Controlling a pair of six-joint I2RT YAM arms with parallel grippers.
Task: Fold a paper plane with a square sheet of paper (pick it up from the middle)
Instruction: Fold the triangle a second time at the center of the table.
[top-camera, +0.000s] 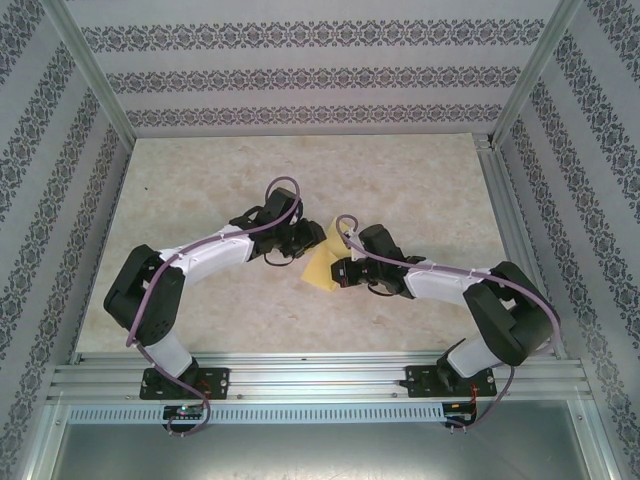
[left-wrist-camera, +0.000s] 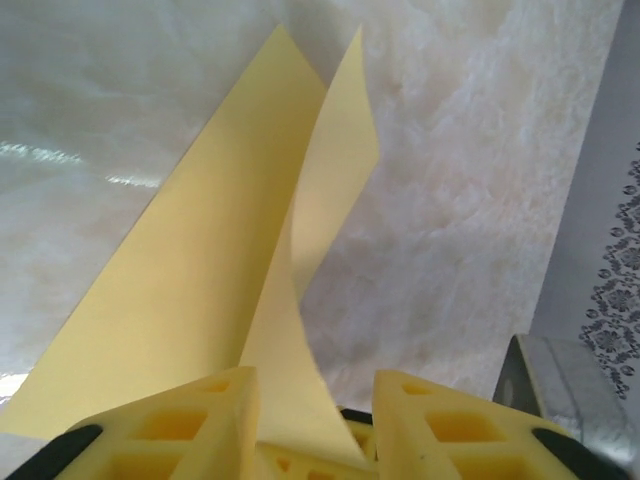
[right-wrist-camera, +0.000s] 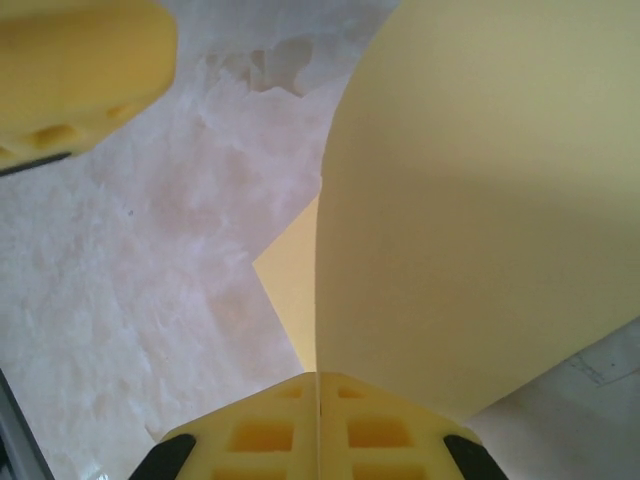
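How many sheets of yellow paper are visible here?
1. The thin yellow square sheet of paper, partly folded, is over the beige table, pinched by the right end effector; the left end effector straddles it. Another might lie hidden beneath it.

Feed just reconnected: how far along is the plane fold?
Done: the thin yellow square paper sheet is picked up and bent into two flaps. In hand: right pincer shut on it, left pincer open around one flap. Left: no pointed dart shape yet.
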